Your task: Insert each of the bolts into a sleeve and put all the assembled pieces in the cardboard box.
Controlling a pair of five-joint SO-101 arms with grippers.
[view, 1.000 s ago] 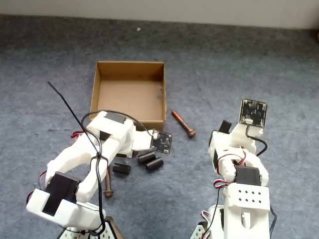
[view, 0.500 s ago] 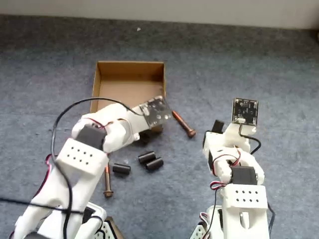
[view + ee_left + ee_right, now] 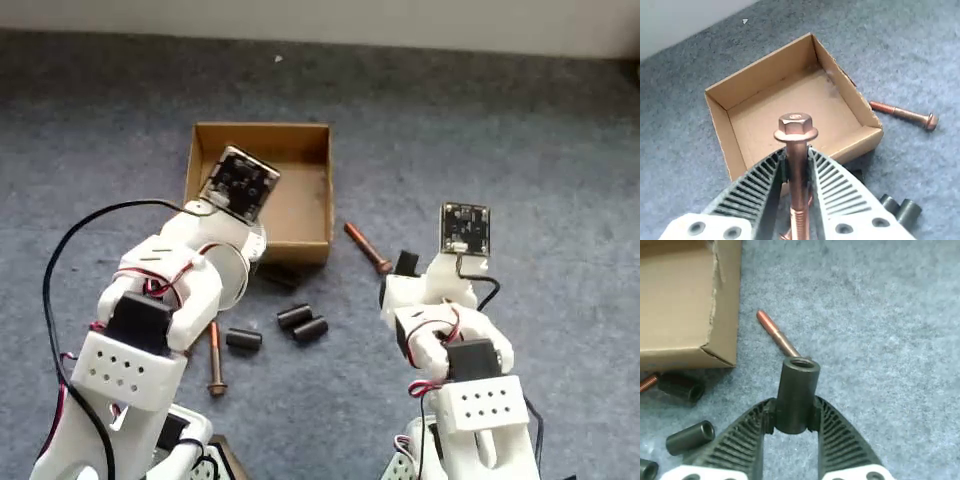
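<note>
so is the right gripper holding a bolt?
No, the right gripper is shut on a black sleeve.

Both arms: white printed shells. Left arm (image 3: 175,290): black servo (image 3: 140,320), red/white/black wires, thin black cable (image 3: 62,248) looping at 9 o'clock, perforated plate (image 3: 120,370), dark camera board (image 3: 238,185). Right arm (image 3: 440,292): same build, short black lead at its board. Left gripper (image 3: 796,155), right gripper (image 3: 792,412): black ribbed jaws, white screw-holed bases.
</note>
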